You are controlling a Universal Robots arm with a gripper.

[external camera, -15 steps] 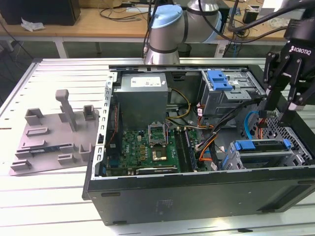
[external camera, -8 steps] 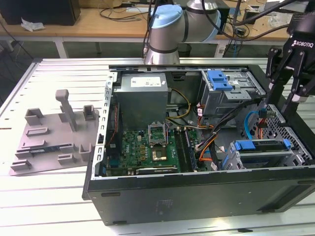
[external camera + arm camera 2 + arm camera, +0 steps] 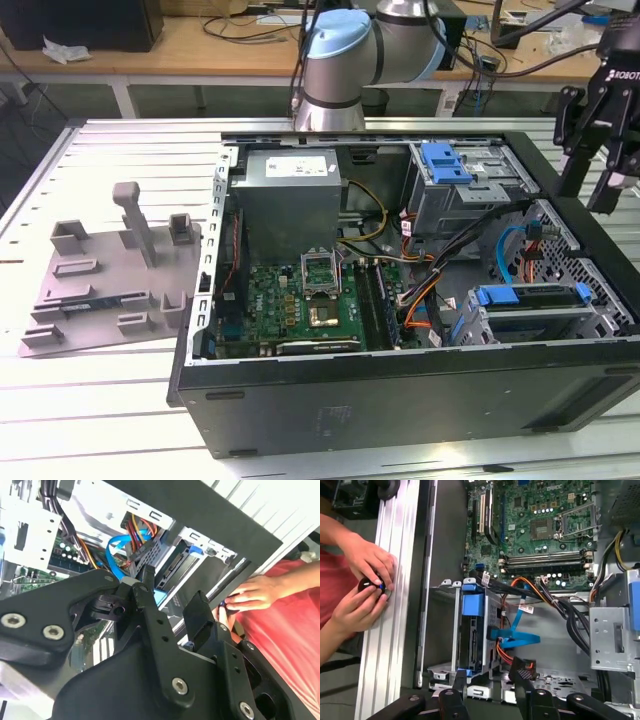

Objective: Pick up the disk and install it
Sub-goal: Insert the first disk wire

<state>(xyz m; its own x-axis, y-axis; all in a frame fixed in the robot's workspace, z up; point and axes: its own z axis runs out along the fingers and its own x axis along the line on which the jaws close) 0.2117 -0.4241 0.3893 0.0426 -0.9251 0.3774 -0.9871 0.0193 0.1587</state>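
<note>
The disk (image 3: 535,296) sits on edge in the lower grey drive cage (image 3: 500,325) at the case's corner nearest the exterior view's right, its blue carrier bracket showing at the top. In both wrist views the disk (image 3: 472,630) (image 3: 172,572) stands inside that cage, with blue and orange cables beside it. My gripper (image 3: 590,180) hangs above the case's wall on the exterior view's right, apart from the disk. Its black fingers (image 3: 458,682) stand open with nothing between them, and the gripper (image 3: 487,680) (image 3: 172,597) points down toward the cage.
The open computer case (image 3: 400,385) lies on a slatted table with the motherboard (image 3: 300,300), power supply (image 3: 285,185) and an upper cage with a fixed blue bracket (image 3: 445,162). A grey fixture (image 3: 110,270) lies at the exterior view's left. A person's hands (image 3: 365,580) hold a small dark object beside the case.
</note>
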